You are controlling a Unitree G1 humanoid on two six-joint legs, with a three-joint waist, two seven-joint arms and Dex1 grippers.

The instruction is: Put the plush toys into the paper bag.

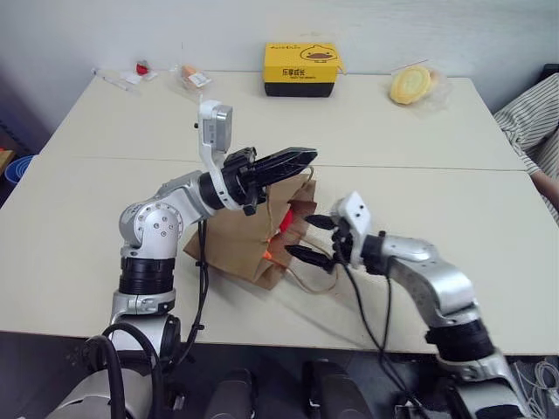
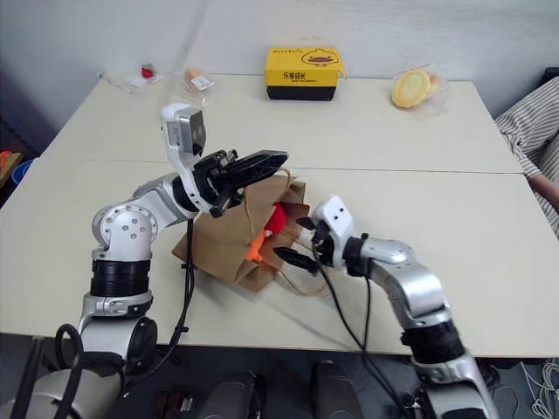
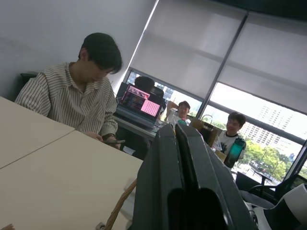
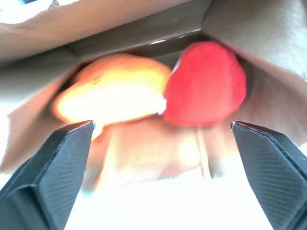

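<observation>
The brown paper bag point(image 1: 234, 236) lies on its side at the table's middle, mouth toward my right gripper. Both plush toys sit just inside the mouth: the round red one point(image 2: 278, 218) point(image 4: 206, 84) and the orange one point(image 2: 255, 249) point(image 4: 112, 96) beside it. My right gripper point(image 1: 307, 236) point(image 4: 162, 125) is open in front of the mouth, holding nothing and apart from the toys. My left gripper point(image 1: 293, 160) is shut above the bag. A twisted cord handle point(image 3: 120, 206) runs up to its fingers, and the bag's upper edge is lifted toward it. The second handle point(image 1: 310, 279) lies on the table.
A yellow-and-black box point(image 1: 301, 68) and a wrapped yellow round item point(image 1: 412, 85) stand at the table's far edge. Small packets point(image 1: 194, 78) lie far left. A person in a striped shirt point(image 1: 533, 122) sits at the right edge. A seam point(image 1: 419, 166) joins two tables.
</observation>
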